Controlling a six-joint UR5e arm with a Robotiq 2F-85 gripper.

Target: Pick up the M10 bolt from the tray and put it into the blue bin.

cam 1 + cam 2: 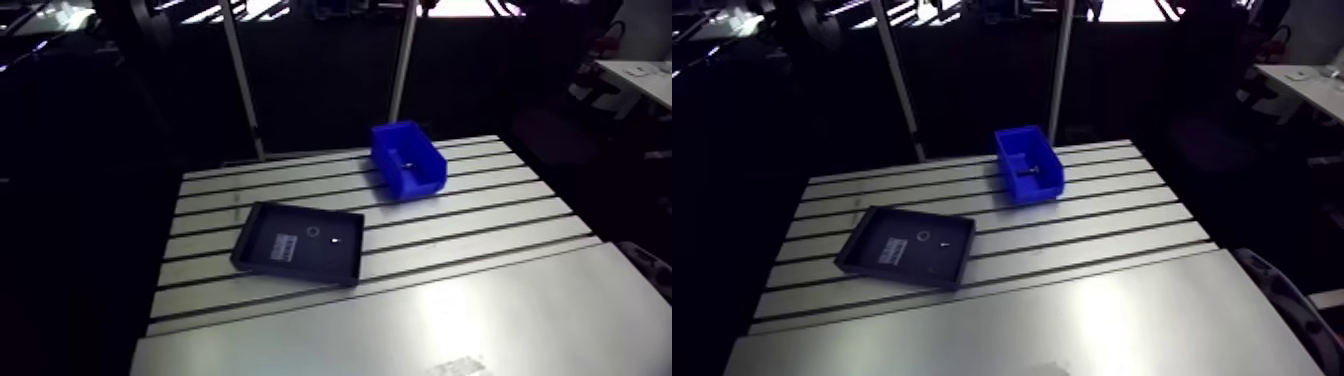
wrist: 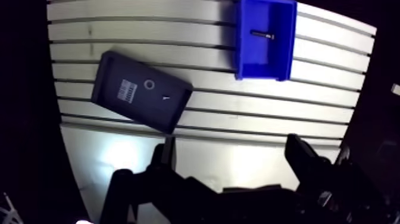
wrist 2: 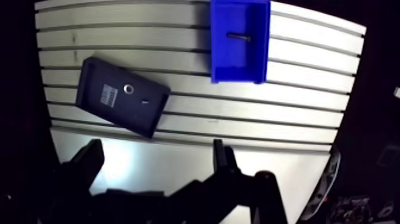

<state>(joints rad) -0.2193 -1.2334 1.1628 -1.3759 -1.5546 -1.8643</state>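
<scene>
The M10 bolt (image 2: 262, 34) lies on the floor of the blue bin (image 2: 265, 62), which stands on the slotted table at its far side. The black tray (image 2: 113, 68) sits askew beside the bin, nearer the gripper. It holds a white label (image 2: 126, 90), a small ring (image 2: 150, 84) and a tiny pale piece (image 2: 165, 96). My gripper (image 2: 233, 156) hangs high over the table's near, smooth part, well apart from both tray and bin. Its fingers (image 2: 166, 156) stand wide apart and hold nothing. In the arm view the bin (image 1: 415, 182) and tray (image 1: 330, 262) show, but the gripper does not.
Two upright metal posts (image 1: 243, 80) rise behind the table's far edge. The slotted surface (image 1: 480, 215) runs between tray and bin, and a smooth plate (image 1: 420, 310) covers the near part. The table's side edges drop into dark.
</scene>
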